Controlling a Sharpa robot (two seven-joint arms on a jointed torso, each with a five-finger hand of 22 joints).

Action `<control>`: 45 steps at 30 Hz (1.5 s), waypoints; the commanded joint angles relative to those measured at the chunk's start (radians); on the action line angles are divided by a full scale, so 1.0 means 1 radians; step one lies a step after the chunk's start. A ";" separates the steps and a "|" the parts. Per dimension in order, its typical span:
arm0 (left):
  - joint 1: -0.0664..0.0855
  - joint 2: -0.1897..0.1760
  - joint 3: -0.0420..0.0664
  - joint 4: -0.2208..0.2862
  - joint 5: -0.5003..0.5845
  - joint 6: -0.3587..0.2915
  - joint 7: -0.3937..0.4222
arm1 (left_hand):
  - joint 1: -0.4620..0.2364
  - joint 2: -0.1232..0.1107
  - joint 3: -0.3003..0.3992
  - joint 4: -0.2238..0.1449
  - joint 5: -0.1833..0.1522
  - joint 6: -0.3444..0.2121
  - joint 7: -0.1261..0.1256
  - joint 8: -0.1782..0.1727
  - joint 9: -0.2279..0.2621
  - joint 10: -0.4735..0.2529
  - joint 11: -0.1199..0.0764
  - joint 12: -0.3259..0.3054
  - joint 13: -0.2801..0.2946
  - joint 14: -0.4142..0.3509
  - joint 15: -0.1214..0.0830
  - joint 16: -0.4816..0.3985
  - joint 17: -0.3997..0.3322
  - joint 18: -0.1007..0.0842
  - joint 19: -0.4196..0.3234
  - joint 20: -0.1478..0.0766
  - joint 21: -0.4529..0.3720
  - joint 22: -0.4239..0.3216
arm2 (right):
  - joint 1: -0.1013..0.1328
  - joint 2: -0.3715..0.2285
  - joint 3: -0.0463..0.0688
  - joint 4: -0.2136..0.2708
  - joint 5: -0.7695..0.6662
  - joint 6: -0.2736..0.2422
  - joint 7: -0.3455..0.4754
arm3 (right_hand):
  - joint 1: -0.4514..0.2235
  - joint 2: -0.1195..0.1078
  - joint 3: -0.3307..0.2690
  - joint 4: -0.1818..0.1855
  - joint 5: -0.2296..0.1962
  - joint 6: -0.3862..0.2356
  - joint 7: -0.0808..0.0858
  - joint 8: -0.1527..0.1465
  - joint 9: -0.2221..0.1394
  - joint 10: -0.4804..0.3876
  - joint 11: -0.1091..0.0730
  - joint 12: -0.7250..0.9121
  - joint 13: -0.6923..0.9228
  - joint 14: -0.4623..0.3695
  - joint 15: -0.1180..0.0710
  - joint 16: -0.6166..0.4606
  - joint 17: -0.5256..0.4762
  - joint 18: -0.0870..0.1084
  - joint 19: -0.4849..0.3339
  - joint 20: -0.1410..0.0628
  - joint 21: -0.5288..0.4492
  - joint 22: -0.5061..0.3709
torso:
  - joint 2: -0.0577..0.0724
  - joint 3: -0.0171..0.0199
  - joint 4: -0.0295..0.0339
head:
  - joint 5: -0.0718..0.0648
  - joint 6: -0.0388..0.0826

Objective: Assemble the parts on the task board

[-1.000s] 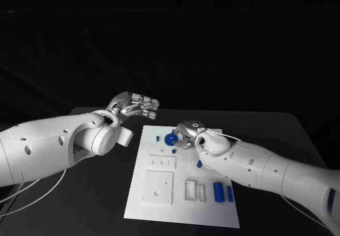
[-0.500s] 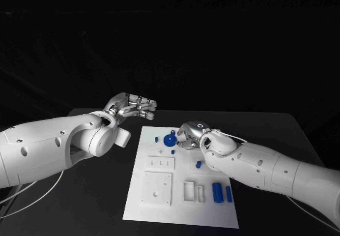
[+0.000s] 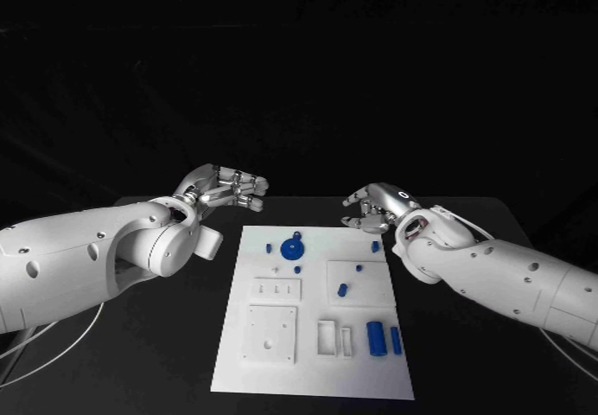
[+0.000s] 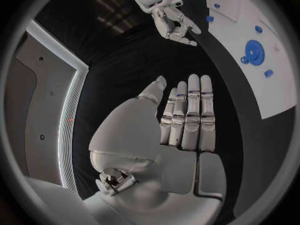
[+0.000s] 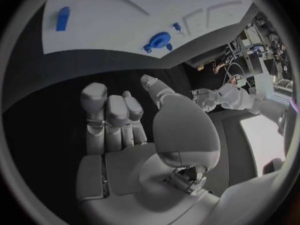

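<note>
The white task board (image 3: 312,363) lies in the middle of the black table. A blue gear (image 3: 294,250) sits on its far left part, with small blue pegs (image 3: 268,246) near it. Two blue cylinders (image 3: 378,337) lie at the near right. My right hand (image 3: 374,207) hovers beyond the board's far right corner, fingers loosely bent, holding nothing. My left hand (image 3: 227,188) hangs past the far left corner with bent fingers (image 4: 187,110) and an empty palm. The right wrist view shows the gear (image 5: 160,39) in front of my right hand (image 5: 115,120).
White raised blocks (image 3: 272,333) and a slotted piece (image 3: 330,337) stand on the near half of the board. Another block (image 3: 354,281) with blue pegs sits at mid right. Bare black table (image 3: 486,225) flanks the board on both sides.
My right hand has lifted away from the blue gear and moved off to the far right of the board. The gear stays on the board. The left hand has barely moved.
</note>
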 commanded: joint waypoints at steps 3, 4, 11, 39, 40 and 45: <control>0.001 0.001 0.000 -0.008 0.002 0.022 0.010 | 0.011 -0.004 0.005 -0.007 0.002 -0.004 -0.001 -0.004 0.001 -0.005 -0.003 -0.003 0.001 -0.004 0.000 -0.004 -0.001 -0.009 0.006 0.001 -0.003 -0.001 | 0.001 -0.046 0.013 -0.024 0.140 0.133 0.130 | 0.043 0.017 -0.075 -0.046 0.006 0.020 -0.001 0.001 0.002 -0.011 -0.002 0.004 -0.001 -0.005 0.007 -0.001 0.005 0.006 0.024 0.009 -0.009 0.091 | -0.008 0.0106 -0.0213 | -0.009 -0.001; 0.001 0.001 0.000 -0.009 0.002 0.023 0.010 | 0.011 -0.004 0.006 -0.011 0.002 -0.004 0.000 -0.004 0.001 -0.004 -0.003 -0.003 0.000 -0.005 0.000 -0.004 -0.001 -0.010 0.005 0.000 -0.001 0.001 | 0.001 -0.052 0.014 -0.037 0.147 0.149 0.140 | 0.047 0.019 -0.089 -0.054 0.010 0.023 -0.003 0.001 0.002 -0.011 -0.002 0.003 -0.002 -0.006 0.007 -0.003 0.005 0.005 0.023 0.008 -0.009 0.091 | -0.009 0.0113 -0.0222 | -0.012 -0.001; -0.005 0.003 0.000 -0.018 0.002 0.034 0.012 | 0.007 -0.002 0.009 -0.028 0.002 -0.004 0.000 -0.004 0.000 -0.005 -0.003 -0.003 0.000 -0.005 0.000 -0.005 -0.001 -0.010 -0.002 0.000 0.009 0.009 | 0.000 -0.068 0.019 -0.122 0.178 0.228 0.202 | 0.066 0.030 -0.150 -0.082 0.019 0.006 0.001 0.002 0.003 -0.026 0.002 -0.009 -0.012 -0.013 0.010 -0.021 -0.005 0.003 0.013 0.011 -0.027 0.087 | -0.013 0.0217 -0.0281 | -0.024 -0.007; -0.023 0.007 0.000 -0.035 -0.002 0.050 0.015 | 0.006 0.000 0.011 -0.043 0.002 -0.005 0.001 -0.005 0.000 -0.005 -0.003 -0.003 0.000 -0.006 0.000 -0.006 -0.001 -0.009 -0.009 0.000 0.017 0.016 | -0.065 0.011 0.020 -0.270 0.214 0.255 0.272 | 0.072 0.059 -0.217 -0.116 0.038 -0.044 0.000 0.002 0.002 -0.039 -0.006 -0.016 -0.022 -0.017 0.007 -0.027 -0.010 0.003 0.008 0.008 -0.041 0.086 | -0.007 0.0392 -0.0240 | -0.040 -0.020; -0.023 0.008 0.000 -0.036 -0.002 0.050 0.015 | 0.006 0.000 0.011 -0.043 0.002 -0.005 0.001 -0.005 0.000 -0.005 -0.003 -0.003 0.000 -0.006 0.000 -0.006 -0.001 -0.009 -0.009 0.000 0.017 0.016 | -0.066 0.012 0.020 -0.271 0.214 0.256 0.271 | 0.072 0.059 -0.217 -0.116 0.038 -0.044 0.000 0.002 0.002 -0.039 -0.006 -0.016 -0.022 -0.017 0.007 -0.027 -0.010 0.003 0.008 0.008 -0.041 0.086 | -0.007 0.0385 -0.0239 | -0.040 -0.021; -0.023 0.008 0.000 -0.036 -0.002 0.050 0.014 | 0.006 0.000 0.011 -0.043 0.002 -0.005 0.001 -0.005 0.000 -0.005 -0.003 -0.003 0.000 -0.006 0.000 -0.006 -0.001 -0.009 -0.009 0.000 0.017 0.016 | -0.071 0.017 0.020 -0.277 0.207 0.260 0.268 | 0.073 0.060 -0.217 -0.118 0.040 -0.043 0.000 0.002 0.002 -0.040 -0.005 -0.016 -0.021 -0.017 0.007 -0.027 -0.010 0.003 0.008 0.008 -0.042 0.085 | -0.007 0.0384 -0.0242 | -0.039 -0.025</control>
